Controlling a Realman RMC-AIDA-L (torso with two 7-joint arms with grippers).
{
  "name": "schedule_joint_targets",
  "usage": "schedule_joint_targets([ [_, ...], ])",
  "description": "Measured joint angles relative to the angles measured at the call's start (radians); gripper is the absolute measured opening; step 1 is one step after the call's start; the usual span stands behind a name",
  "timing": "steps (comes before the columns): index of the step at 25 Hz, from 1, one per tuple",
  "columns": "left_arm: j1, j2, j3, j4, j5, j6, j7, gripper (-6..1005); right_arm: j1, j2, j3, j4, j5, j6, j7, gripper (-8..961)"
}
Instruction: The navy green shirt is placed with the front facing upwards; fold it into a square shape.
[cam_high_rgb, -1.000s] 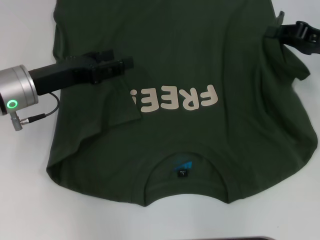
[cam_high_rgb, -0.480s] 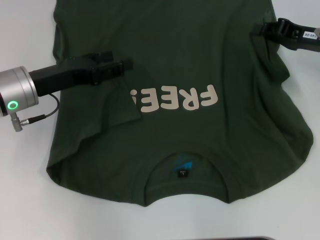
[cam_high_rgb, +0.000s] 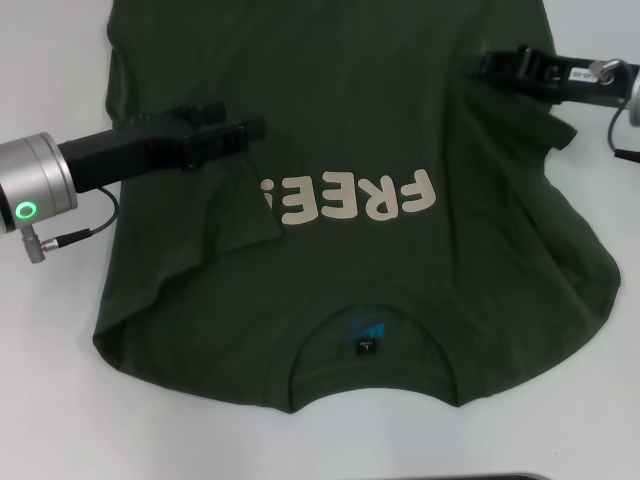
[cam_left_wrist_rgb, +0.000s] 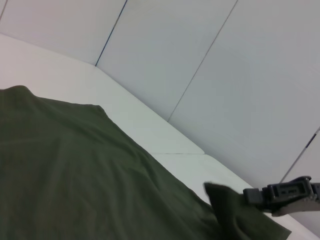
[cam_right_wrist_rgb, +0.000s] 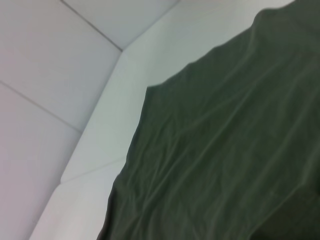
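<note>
Navy green shirt (cam_high_rgb: 400, 130), face-up on white bench (cam_high_rgb: 50, 400): both side folds under way, left gripper (cam_high_rgb: 245, 130) open above its folded sleeve, right gripper (cam_high_rgb: 490, 65) with jaws nearly closed on sleeve fabric carried inward; lengthwise folds outstanding.

Head looks down; wrists skim shared shirt (cam_high_rgb: 340, 120).

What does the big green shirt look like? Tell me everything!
The navy green shirt is dark olive cloth lying front-up on the white table, collar nearest the robot, with pale letters and a small neck label. Its left sleeve is folded inward under the left gripper; the right gripper holds the right sleeve lifted over the body.
</note>
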Motion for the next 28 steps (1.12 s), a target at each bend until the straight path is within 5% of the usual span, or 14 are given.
schedule_joint_targets([
  [9, 0.002, 0.000, 0.001, 0.000, 0.004, -0.006, 0.000, 796, -0.011, 0.014, -0.022, 0.004, 0.049, 0.033, -0.018, 510],
  [20, 0.004, 0.000, 0.000, -0.008, 0.004, -0.006, 0.001, 797, -0.056, 0.005, -0.009, -0.008, 0.093, 0.037, -0.092, 734],
  [28, 0.008, 0.000, -0.002, -0.011, 0.000, -0.006, 0.001, 797, -0.147, -0.017, -0.007, -0.013, 0.114, 0.058, -0.111, 733],
])
